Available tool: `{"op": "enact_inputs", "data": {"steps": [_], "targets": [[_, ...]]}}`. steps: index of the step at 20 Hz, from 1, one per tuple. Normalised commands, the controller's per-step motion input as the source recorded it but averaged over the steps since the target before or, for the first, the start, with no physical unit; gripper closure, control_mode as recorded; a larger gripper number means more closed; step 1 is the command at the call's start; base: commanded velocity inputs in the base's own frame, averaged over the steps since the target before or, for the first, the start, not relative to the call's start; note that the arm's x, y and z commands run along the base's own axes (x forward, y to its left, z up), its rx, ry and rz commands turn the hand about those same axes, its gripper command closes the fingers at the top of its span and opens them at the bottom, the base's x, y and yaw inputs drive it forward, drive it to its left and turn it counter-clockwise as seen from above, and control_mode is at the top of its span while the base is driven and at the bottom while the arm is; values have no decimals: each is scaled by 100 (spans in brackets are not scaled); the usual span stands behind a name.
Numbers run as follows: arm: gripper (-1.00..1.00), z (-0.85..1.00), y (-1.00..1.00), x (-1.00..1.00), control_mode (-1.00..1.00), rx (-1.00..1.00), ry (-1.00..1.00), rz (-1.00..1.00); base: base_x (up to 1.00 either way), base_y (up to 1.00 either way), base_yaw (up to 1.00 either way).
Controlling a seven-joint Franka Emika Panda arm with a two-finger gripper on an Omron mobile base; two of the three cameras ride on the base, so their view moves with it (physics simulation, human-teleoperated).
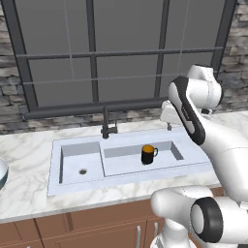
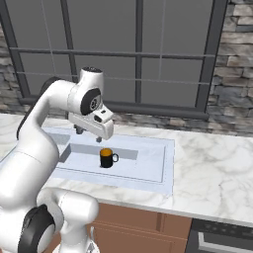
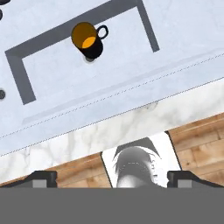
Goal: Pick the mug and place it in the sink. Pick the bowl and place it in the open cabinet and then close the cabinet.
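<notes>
One mug stands upright in the sink, below and apart from the spread, empty jaws of the gripper. The left base view alone catches the bowl on the tabletop.

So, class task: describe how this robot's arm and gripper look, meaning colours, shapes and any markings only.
The arm is glossy white, built of rounded, tube-like segments with dark grey-black bands and round caps at the joints. The gripper hangs from a boxy white hand with a small dark panel and has two short dark fingers; in the hand view its finger tips look blocky and near-black. No cables or markings can be seen.
</notes>
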Motion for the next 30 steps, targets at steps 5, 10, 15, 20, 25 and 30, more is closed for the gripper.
{"op": "enact_inputs", "data": {"steps": [5, 10, 15, 20, 25, 30], "targets": [[-100, 2, 30, -22, -100, 0, 0, -17, 0, 0, 0], [-100, 8, 15, -47, -100, 0, 1, -22, 0, 0, 0], [-100, 0, 10, -22, 100, 0, 0, -11, -29, 27, -12], [-100, 0, 0, 0, 100, 0, 0, 0, -6, 96, -1], [-100, 0, 0, 0, 100, 0, 0, 0, 0, 95, 6], [-100, 0, 0, 0, 100, 0, 0, 0, -14, 62, 18]]}}
